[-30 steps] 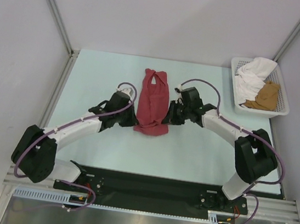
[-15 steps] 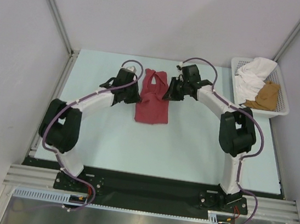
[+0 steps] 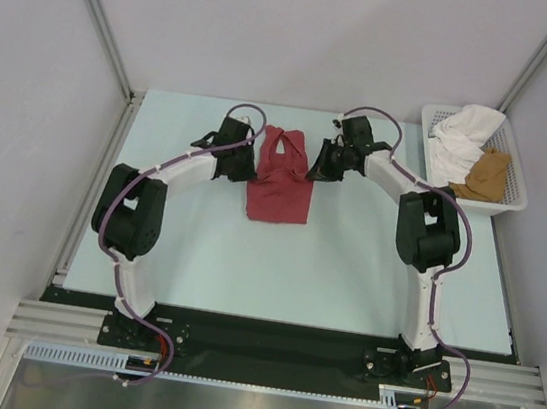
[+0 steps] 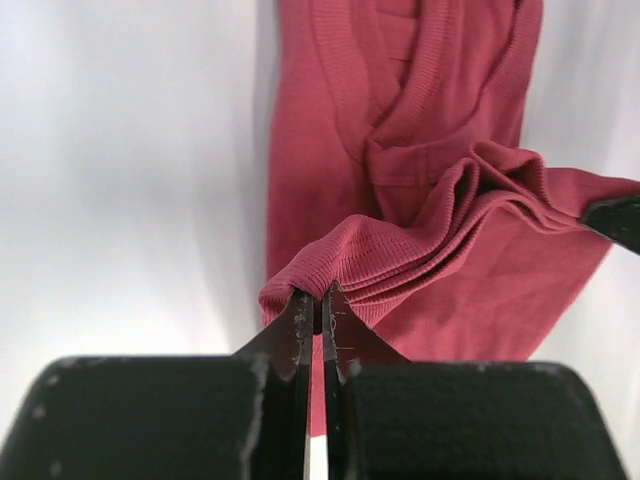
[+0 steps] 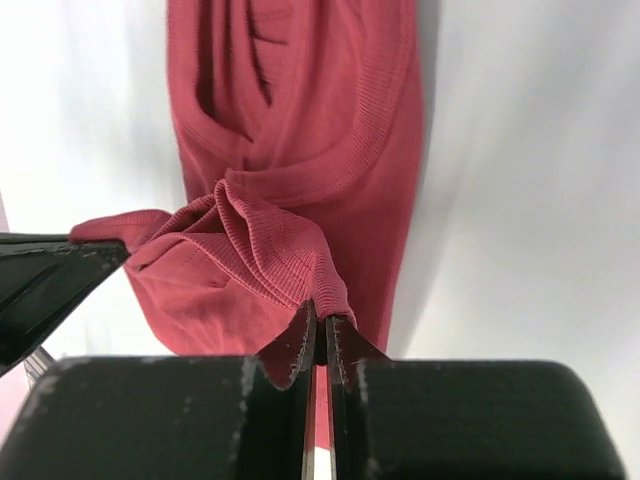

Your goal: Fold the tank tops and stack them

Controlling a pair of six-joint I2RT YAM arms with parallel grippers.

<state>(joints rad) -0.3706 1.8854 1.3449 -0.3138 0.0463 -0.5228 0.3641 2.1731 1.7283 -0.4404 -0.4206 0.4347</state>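
A dark red tank top (image 3: 278,197) lies mid-table with its straps at the far end. My left gripper (image 3: 250,167) is shut on a bunched fold of its ribbed hem (image 4: 330,262) at the left edge. At the right edge my right gripper (image 3: 315,168) is shut on the same hem (image 5: 300,270). The hem hangs stretched between the two grippers above the rest of the top. A tan-brown tank top (image 3: 486,174) lies crumpled in the white basket (image 3: 511,207) at the far right.
A white cloth (image 3: 462,135) fills the far part of the basket beside the tan-brown top. The enclosure's walls stand close on the left, right and back. Bare pale table (image 3: 326,262) lies between the red top and the arm bases.
Both grippers have carried the red top's near hem away from the bases toward its straps. The cloth now covers a shorter length of table, and both arms reach farther out.
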